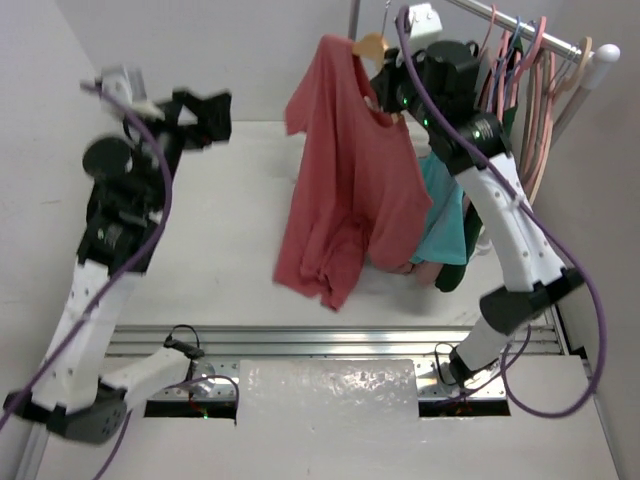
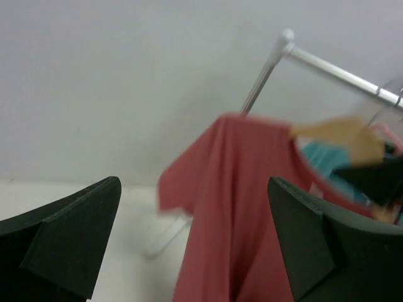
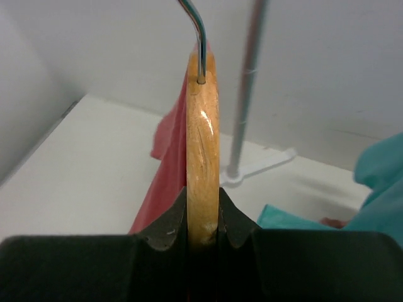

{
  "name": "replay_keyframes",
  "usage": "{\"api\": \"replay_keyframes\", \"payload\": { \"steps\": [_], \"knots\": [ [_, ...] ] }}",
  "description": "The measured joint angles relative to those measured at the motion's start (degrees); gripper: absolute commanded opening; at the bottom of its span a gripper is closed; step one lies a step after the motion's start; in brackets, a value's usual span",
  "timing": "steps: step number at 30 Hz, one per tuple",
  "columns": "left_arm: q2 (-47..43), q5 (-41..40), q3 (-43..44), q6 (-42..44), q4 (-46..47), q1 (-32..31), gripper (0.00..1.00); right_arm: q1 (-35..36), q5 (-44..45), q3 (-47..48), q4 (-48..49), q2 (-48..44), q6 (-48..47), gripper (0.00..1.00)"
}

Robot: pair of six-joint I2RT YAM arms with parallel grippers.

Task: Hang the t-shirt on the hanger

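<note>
The coral-red t-shirt (image 1: 345,195) hangs from the wooden hanger (image 1: 372,44), held in the air; its hem drapes down to the table. My right gripper (image 1: 392,100) is shut on the hanger's wooden body (image 3: 203,157), with the silver hook (image 3: 196,25) rising above it. The shirt shows to the left of the hanger in the right wrist view (image 3: 167,170). My left gripper (image 1: 215,118) is open and empty, raised at the far left, facing the shirt (image 2: 233,214) from a distance. The hanger (image 2: 343,135) pokes out of the shirt's neck.
A clothes rail (image 1: 520,25) at the back right carries several pink hangers (image 1: 530,80). A teal shirt (image 1: 445,215) and a dark green garment (image 1: 455,270) lie behind the red shirt. The rail's post (image 3: 247,88) and white foot (image 3: 264,165) stand beyond the hanger.
</note>
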Motion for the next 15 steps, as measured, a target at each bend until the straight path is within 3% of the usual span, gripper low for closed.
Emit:
{"api": "replay_keyframes", "payload": {
  "steps": [4, 8, 12, 15],
  "knots": [
    [-14.51, -4.17, -21.35, -2.21, -4.37, 0.0, 0.99, -2.16, 8.92, 16.06, -5.2, 9.6, 2.45, 0.0],
    [-21.81, -7.91, -33.68, -1.49, -8.31, 0.0, 1.0, -2.78, 11.89, 14.03, -5.09, 8.33, 3.52, 0.0],
    [-21.4, -9.57, -39.82, 0.0, -11.32, 0.0, 1.0, -2.47, 14.67, 8.85, -5.55, 3.74, 3.43, 0.0],
    [-19.67, -8.79, -42.23, 0.28, -12.2, 0.0, 1.0, -3.37, 16.28, 12.33, -8.37, 3.89, 3.23, 0.0]
  ]
}}
